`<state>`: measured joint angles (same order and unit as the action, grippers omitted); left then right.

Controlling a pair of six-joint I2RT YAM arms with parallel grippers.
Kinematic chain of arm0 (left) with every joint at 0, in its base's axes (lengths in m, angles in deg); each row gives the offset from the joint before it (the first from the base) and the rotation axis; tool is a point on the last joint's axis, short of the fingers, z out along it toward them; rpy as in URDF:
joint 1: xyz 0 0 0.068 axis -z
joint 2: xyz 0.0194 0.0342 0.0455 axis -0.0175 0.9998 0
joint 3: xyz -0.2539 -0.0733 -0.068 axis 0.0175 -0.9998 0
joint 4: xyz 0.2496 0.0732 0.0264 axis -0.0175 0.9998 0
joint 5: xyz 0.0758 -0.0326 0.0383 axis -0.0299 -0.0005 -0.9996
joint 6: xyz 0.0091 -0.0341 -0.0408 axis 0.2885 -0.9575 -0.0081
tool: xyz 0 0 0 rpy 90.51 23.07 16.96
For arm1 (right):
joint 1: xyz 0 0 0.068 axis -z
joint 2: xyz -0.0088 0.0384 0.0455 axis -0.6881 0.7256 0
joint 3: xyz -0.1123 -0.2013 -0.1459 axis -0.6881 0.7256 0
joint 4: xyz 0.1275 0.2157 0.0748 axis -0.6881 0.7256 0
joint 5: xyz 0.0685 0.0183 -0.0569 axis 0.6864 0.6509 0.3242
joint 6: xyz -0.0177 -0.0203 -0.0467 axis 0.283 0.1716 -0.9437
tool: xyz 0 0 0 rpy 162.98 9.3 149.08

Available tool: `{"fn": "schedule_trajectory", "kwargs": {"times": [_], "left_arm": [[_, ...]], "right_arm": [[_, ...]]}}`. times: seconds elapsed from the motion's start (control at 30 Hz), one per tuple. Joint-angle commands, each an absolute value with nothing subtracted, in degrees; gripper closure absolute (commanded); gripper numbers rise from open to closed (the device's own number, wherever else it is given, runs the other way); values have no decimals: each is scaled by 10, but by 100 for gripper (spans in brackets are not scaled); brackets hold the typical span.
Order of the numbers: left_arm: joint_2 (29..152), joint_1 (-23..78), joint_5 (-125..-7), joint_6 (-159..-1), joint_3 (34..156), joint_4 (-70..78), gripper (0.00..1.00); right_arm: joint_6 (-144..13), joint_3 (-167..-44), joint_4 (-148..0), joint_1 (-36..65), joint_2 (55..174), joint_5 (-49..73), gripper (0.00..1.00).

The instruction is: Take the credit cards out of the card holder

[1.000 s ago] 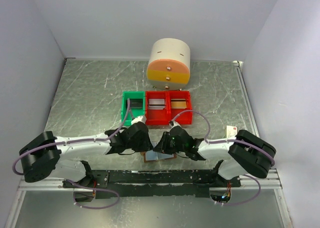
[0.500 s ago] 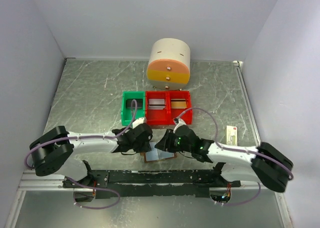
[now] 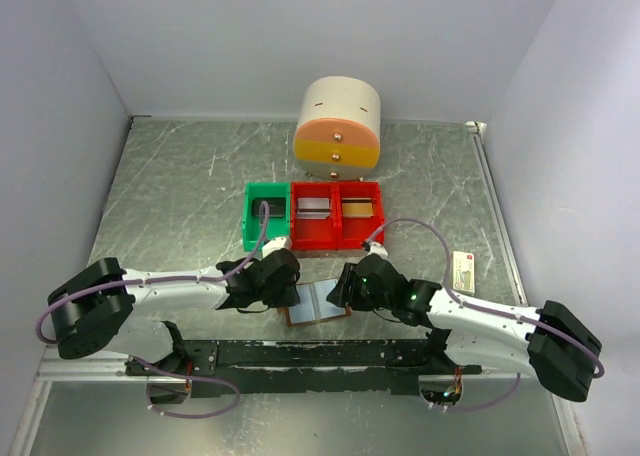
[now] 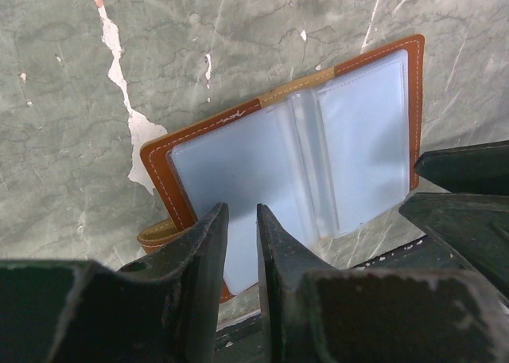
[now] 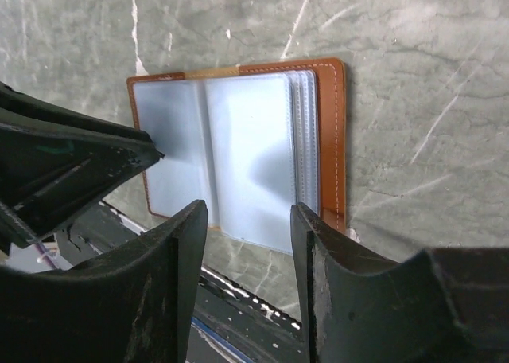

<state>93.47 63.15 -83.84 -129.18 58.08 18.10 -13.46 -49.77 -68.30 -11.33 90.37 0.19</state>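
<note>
The small brown leather-like bifold card holder (image 3: pixel 318 302) lies open at the near edge of the grey marbled desk (image 3: pixel 170 196), between both claws. Since one second ago the right claw (image 5: pixel 246 212) has drawn back to the right, so the pale blue-grey sleeves are more uncovered. It is moderately open and empty. The left claw (image 4: pixel 238 220) hovers over the left panel, its jaws almost together, gripping nothing. I judge that no credit cards are out yet. No writing is readable on the holder, and the print on the cream box (image 3: pixel 461 269) is too small.
</note>
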Motion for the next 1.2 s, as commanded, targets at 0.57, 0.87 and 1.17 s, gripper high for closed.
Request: {"fn": "schedule_trajectory", "kwargs": {"times": [0.57,0.87,1.17], "left_arm": [[939,635,-830,-1280,578,183,68],[945,635,-823,-1283,573,178,69],[942,635,-826,-1285,573,182,69]], "right_arm": [[-138,-490,-735,-113,944,44,54],[-118,-477,-839,-113,962,91,54],[-110,-481,-899,-113,985,111,54]]}}
